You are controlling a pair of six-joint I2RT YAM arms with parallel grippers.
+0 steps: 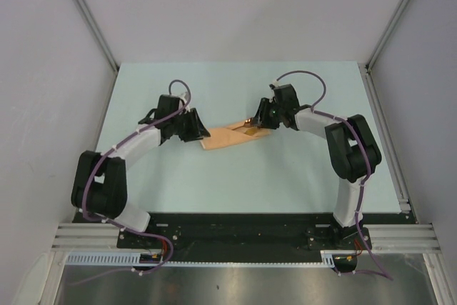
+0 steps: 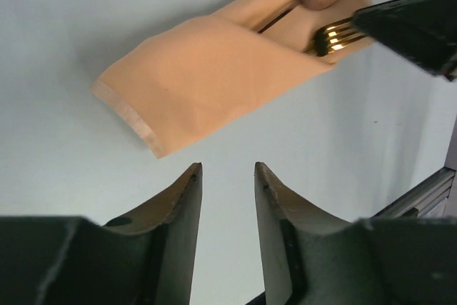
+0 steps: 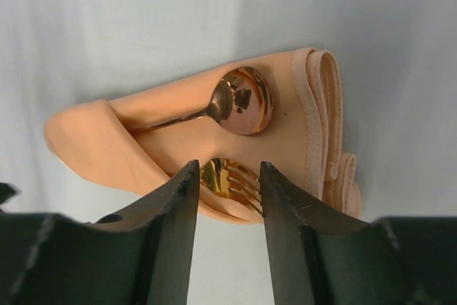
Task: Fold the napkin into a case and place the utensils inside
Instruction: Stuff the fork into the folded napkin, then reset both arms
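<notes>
With the utensils point(image 3: 243, 101) tucked into the folded napkin point(image 1: 230, 138) at mid-frame of the top view, the left hand point(image 2: 227, 167) and right hand point(image 3: 228, 166) both stand apart and empty, so placing looks done and the next move is a clean retreat.

Left claw point(image 2: 228, 168), right claw point(image 3: 228, 165): jaws parted, facing each other.

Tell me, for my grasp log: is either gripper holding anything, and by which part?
Nothing is held. The left gripper stands open short of the napkin; the right gripper open over the fork.
</notes>
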